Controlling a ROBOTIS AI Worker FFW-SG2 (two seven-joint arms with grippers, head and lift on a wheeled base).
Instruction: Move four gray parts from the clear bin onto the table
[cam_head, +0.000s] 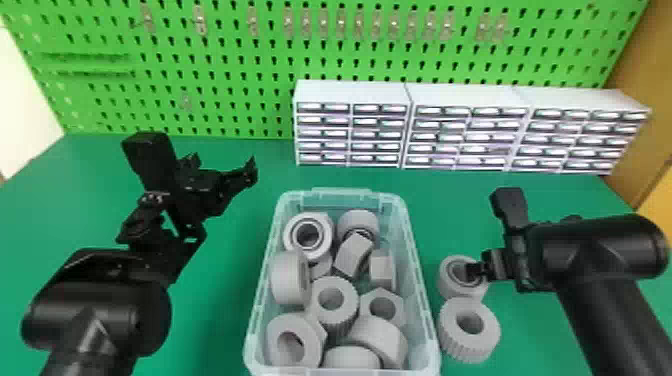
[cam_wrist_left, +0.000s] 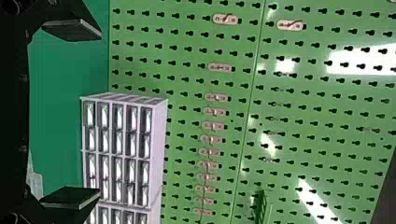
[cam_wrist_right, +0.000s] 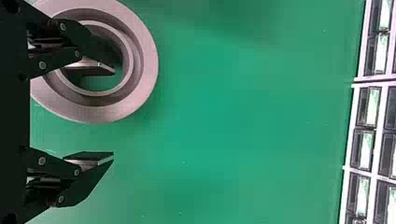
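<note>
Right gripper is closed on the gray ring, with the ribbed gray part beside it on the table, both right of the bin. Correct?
Not closed. The right wrist view shows the right gripper open, fingers well apart, one at the hole of the gray ring. The ribbed gray part and the bin are as you say.

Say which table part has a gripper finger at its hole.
The far, smooth-sided ring: one finger of the open right gripper is at its hole. The near, ribbed ring has none there.
</note>
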